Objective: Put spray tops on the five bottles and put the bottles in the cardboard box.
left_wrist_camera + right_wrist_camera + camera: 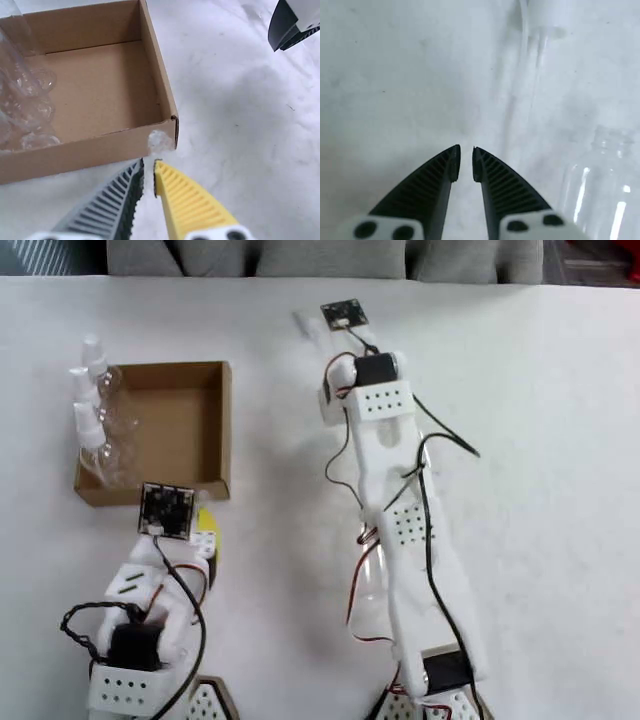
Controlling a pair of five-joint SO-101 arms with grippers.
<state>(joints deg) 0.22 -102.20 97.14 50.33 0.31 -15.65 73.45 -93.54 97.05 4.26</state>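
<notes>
The cardboard box (pixel 170 430) (pixel 100 95) sits open at the left of the table. Several clear bottles with white spray tops (pixel 95 410) (pixel 25 100) lie along its left side. My left gripper (pixel 148 167) (pixel 205 530), one grey and one yellow finger, is shut and empty just before the box's near right corner. My right gripper (pixel 466 162) is shut on nothing and hovers over the bare table. Beyond it lies a loose white spray top (pixel 540 27) with its tube, and beside it lies an uncapped clear bottle (pixel 600 185).
The right arm (pixel 385 410) stretches from the front edge towards the table's far middle. Another clear bottle (pixel 372 570) lies partly under it. The white table (pixel 540 440) is open to the right. Chairs stand behind the far edge.
</notes>
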